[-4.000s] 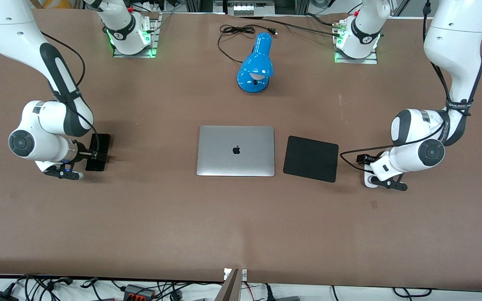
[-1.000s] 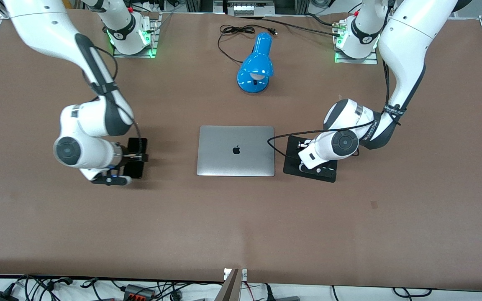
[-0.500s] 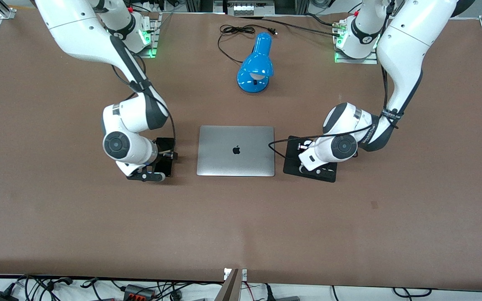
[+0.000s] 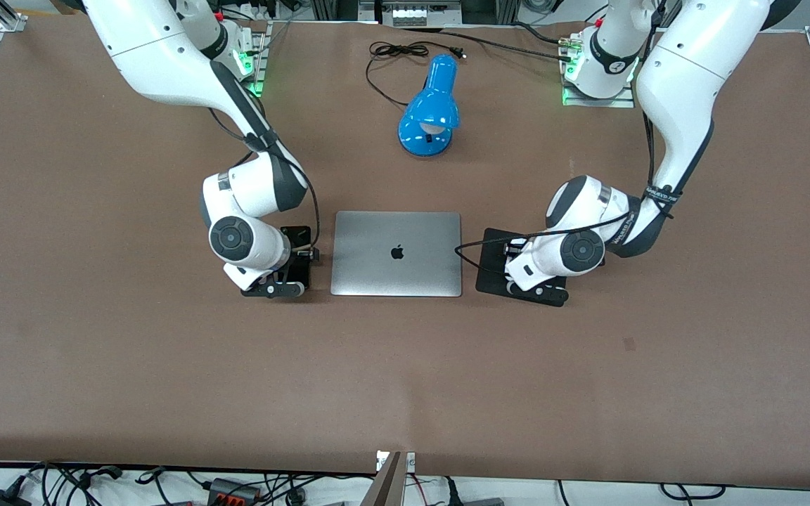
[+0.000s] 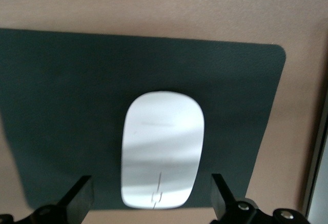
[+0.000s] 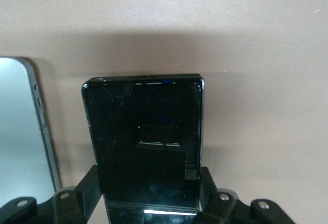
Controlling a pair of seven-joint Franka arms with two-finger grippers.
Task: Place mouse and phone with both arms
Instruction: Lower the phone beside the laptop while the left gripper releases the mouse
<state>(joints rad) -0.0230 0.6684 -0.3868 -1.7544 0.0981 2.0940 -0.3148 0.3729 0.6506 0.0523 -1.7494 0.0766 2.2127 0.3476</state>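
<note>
The left gripper (image 5: 152, 203) stood with its fingers (image 5: 80, 196) spread wide on either side of the mouse (image 5: 162, 150), a smooth, glossy white oval with a thin grey line, lying on the matte black mouse pad (image 4: 493, 261) (rounded corners, faintly grained) beside the laptop (image 4: 396, 253), toward the left arm's end of the table. A second before, those fingers had already been open over the pad. The right gripper (image 6: 148, 190) clamped the phone (image 6: 144, 142), a slim black slab with a glossy, scuffed face, by its long edges, just beside the laptop's brushed silver edge (image 6: 20, 131). Four seconds earlier the phone had been well apart from the laptop. A shiny blue lamp (image 4: 430, 107) sat on the brown table (image 4: 405, 379).
</note>
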